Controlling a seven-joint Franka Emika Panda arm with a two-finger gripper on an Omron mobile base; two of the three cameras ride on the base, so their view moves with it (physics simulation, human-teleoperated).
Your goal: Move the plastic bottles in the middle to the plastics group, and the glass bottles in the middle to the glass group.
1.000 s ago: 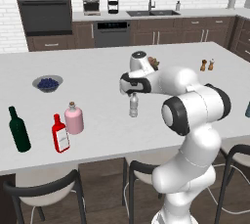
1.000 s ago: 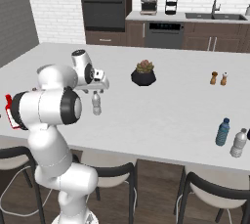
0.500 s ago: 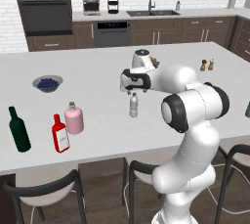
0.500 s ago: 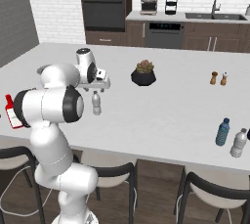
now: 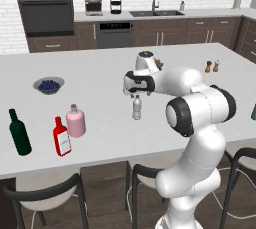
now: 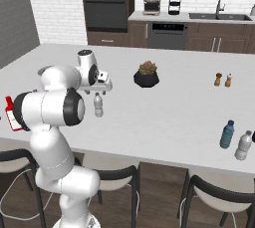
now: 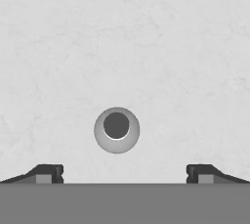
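We hover the gripper [image 7: 120,173], jaws spread wide & empty, directly above the clear plastic bottle [image 5: 136,108] standing mid-counter [image 5: 100,63]. From the hand cam, its cap sits slightly low, roughly centred. Descend straight, keep centred, close around the neck w/o tipping.

Bright, even rendered light, all views sharp.
No shadows lie under the bottles on the white tabletop [image 5: 100,73]; no glare, blur or edge distortion; the hand view looks flat and greyish.
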